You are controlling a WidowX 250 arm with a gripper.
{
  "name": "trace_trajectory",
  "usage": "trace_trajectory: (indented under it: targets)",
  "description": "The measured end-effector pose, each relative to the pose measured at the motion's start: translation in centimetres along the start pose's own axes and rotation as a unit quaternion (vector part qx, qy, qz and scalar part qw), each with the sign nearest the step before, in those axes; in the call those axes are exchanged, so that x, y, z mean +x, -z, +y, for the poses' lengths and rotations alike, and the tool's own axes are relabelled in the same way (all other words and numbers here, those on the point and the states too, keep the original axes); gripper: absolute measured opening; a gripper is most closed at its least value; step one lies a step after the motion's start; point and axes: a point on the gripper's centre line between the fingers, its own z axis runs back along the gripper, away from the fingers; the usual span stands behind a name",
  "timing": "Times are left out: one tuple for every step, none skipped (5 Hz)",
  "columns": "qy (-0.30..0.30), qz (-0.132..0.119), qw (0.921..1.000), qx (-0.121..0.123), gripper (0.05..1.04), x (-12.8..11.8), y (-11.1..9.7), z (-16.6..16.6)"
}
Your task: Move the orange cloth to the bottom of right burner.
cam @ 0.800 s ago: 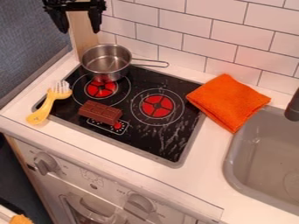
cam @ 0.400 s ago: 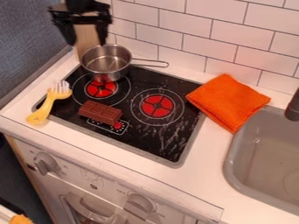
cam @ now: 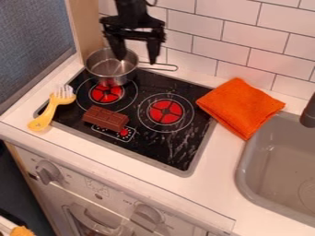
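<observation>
My gripper hangs over the metal pot at the back left of the stove, its fingers spread apart with nothing between them. The folded orange cloth lies flat on the white counter, between the stove's right edge and the sink, well to the right of the gripper. The right burner is a red disc with white rings on the black stovetop, left of the cloth, with nothing on it.
A metal pot stands by the left burner, its handle pointing right. A chocolate bar lies on the front of the stovetop. The yellow brush rests at the left edge. The grey sink is at the right.
My gripper has come down and to the right from the top left, from beside the wooden post to over the pot. The cloth and the other objects have stayed in place.
</observation>
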Motion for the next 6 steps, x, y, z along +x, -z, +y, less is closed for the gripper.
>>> trace_trajectory:
  targets:
    - [0.053,0.000,0.9986,-0.010,1.000,0.0,0.0,-3.5]
    - [0.110,-0.001,0.9937,-0.020,1.001,0.8,-0.6,-7.4]
    - [0.157,0.023,0.9866,-0.040,1.000,1.2,1.3,-11.2]
    - [0.198,0.034,0.9786,-0.042,1.000,1.4,2.6,-13.9]
    - [0.231,0.058,0.9707,-0.034,1.000,1.3,5.0,-15.4]
    - [0.244,0.073,0.9667,-0.025,1.000,0.9,6.5,-15.3]
